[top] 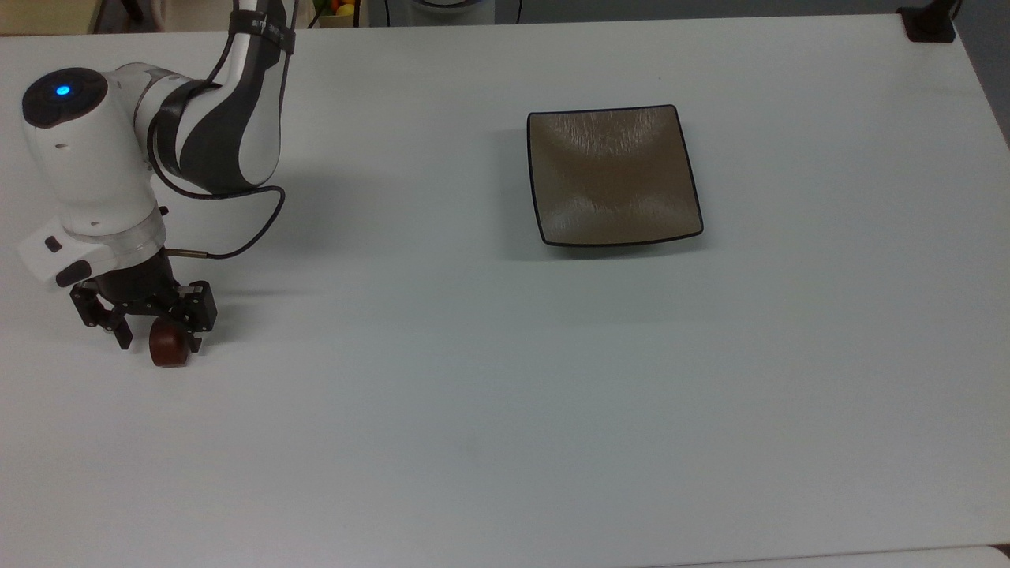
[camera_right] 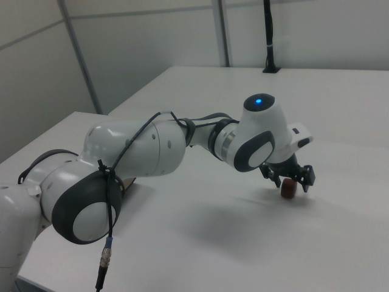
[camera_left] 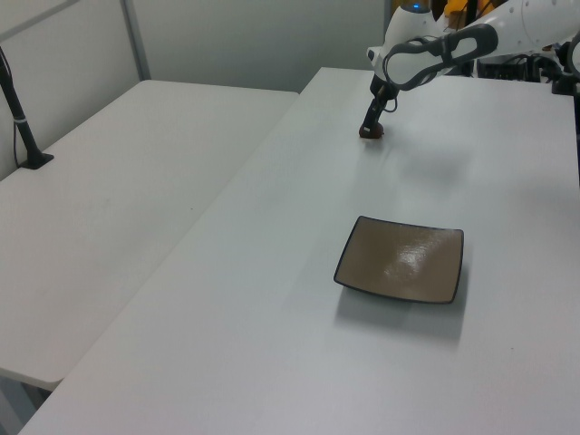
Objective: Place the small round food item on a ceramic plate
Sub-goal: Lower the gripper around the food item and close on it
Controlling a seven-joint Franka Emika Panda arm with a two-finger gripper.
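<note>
The small round food item [top: 168, 347], a reddish-brown lump, lies on the white table near the top view's left edge. My gripper [top: 160, 342] is low over it and open, one finger on each side, with the lump nearer the finger on the top view's right. The left view has the food item [camera_left: 369, 133] under the gripper [camera_left: 370, 128] at the far end of the table. The right view has the lump [camera_right: 288, 190] below the gripper [camera_right: 290, 182]. The square taupe ceramic plate [top: 613, 175] with a dark rim sits empty far to the top view's right, also the plate [camera_left: 401, 260].
The arm's white links [top: 197, 102] and a black cable [top: 252, 229] hang over the table's upper left in the top view. A black mount [top: 929, 24] sits at the far right corner. A second white table [camera_left: 109, 199] with a black pole [camera_left: 20, 109] adjoins in the left view.
</note>
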